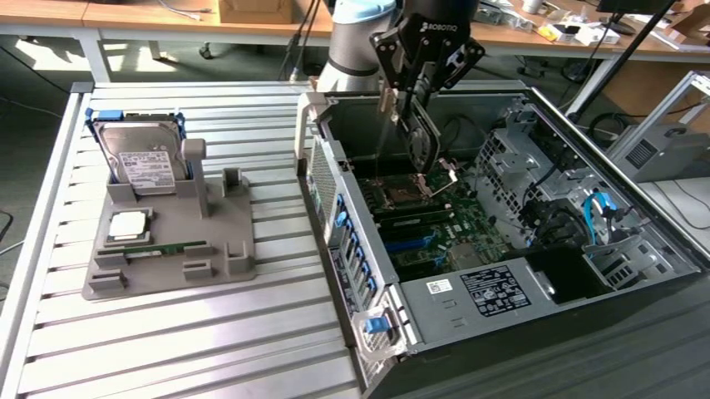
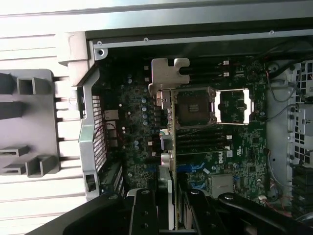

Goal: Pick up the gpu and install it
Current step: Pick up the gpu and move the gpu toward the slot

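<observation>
Gpu (image 2: pixel 169 76) was gripped edge-down between the jaws over the motherboard (image 2: pixel 132 127) — likely best kept plumb, edge squared to its slot before pressing.

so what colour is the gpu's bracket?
Silvery grey; the gpu bracket shows best in the wrist view.

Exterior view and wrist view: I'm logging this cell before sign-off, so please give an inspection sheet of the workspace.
Surface: slatted metal table carrying a grey fixture tray.
Job's things: gpu held on edge above the motherboard in the open computer case.
Clutter: hard drive, processor chip and memory stick on the tray.
Gripper: shut on the gpu.
Cables: blue cables inside the case.
Surroundings: wooden benches behind.
</observation>
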